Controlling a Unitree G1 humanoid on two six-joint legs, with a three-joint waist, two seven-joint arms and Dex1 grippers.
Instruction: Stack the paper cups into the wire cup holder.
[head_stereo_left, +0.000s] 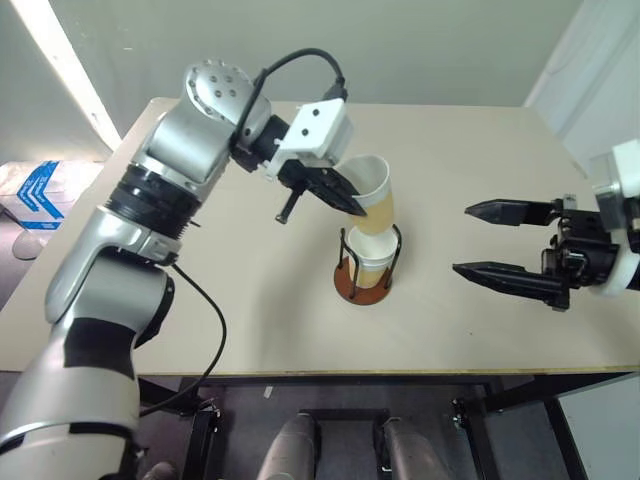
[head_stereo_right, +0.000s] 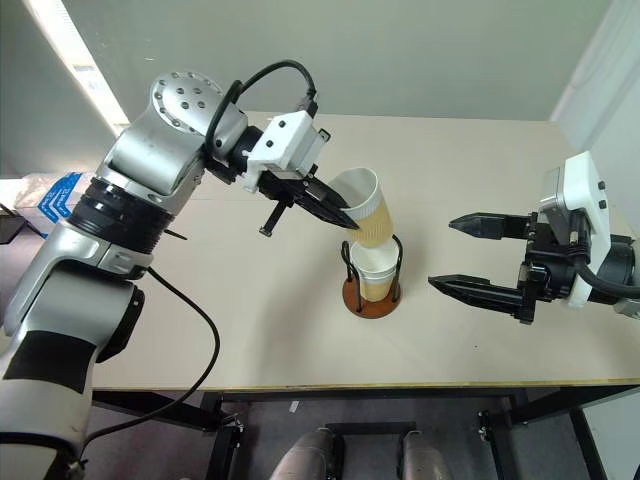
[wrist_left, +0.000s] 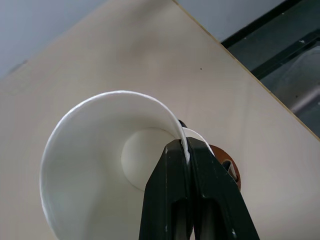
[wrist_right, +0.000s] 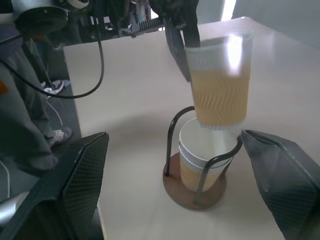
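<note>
While the wire cup holder (head_stereo_left: 368, 268) stands at the centre of the frame on the beige table (head_stereo_left: 250, 320), it already carries nested paper cups (head_stereo_left: 372, 258) inside its black wire loops; the right wrist view suggests two rims there, though I cannot be sure of the count. Just above them, slightly up and left of the holder's mouth, I hold the last paper cup (head_stereo_left: 376, 200) tilted, its base pointing down toward the nested rims and its open mouth leaning to the upper left. My left gripper (head_stereo_left: 345, 197) is clamped tight on that cup's wall at the rim, one finger inside and one outside, which is why the cup hangs at a slant and not upright. In my judgement the tilt needs levelling so the base drops straight between the wires; otherwise it could catch a loop or knock the holder.

At the right of the frame, well apart from the holder, my right gripper (head_stereo_left: 495, 240) waits with its two fingers spread wide and nothing between them, aimed level at the holder. I take it to be kept there to leave the approach free, near enough to steady the holder if the cup jams.
</note>
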